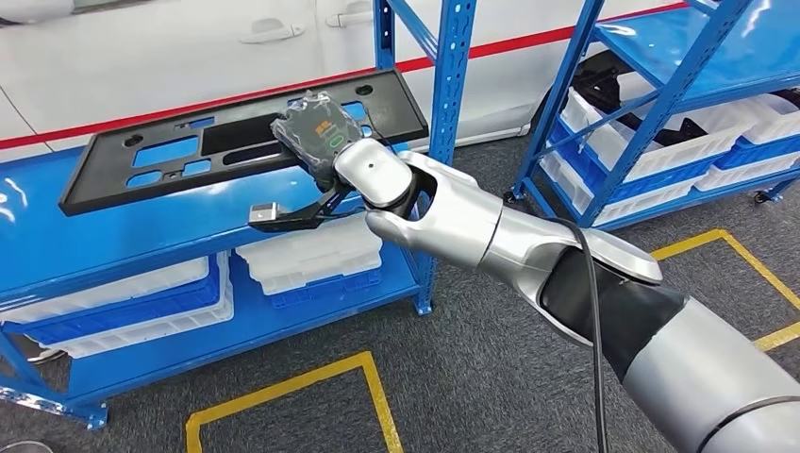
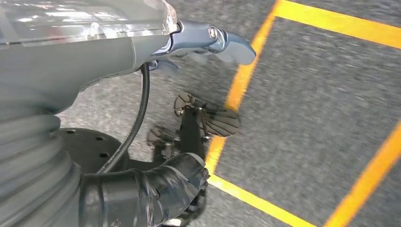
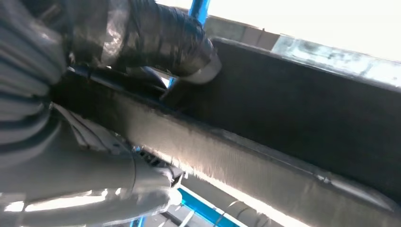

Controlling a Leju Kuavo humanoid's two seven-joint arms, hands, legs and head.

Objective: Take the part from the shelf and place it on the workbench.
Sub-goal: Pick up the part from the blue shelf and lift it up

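Observation:
A long black plastic part (image 1: 170, 156) with several cut-outs is held up above the blue shelf (image 1: 123, 236) at the left. My right arm reaches across to it, and my right hand (image 1: 316, 132) sits over the part's near edge towards its right end. In the right wrist view a dark finger (image 3: 165, 42) wraps over one side of the part (image 3: 283, 123) and the grey thumb (image 3: 142, 189) lies against the other, so the hand grips it. My left hand (image 2: 208, 40) hangs above the floor with its fingers stretched out and nothing in it.
White and blue bins (image 1: 311, 260) stand on the lower level of the shelf. A second blue rack (image 1: 660, 57) holding white bins (image 1: 660, 151) stands at the right. A white car body (image 1: 189, 47) is behind the shelf. Yellow tape (image 1: 283, 387) marks the grey floor.

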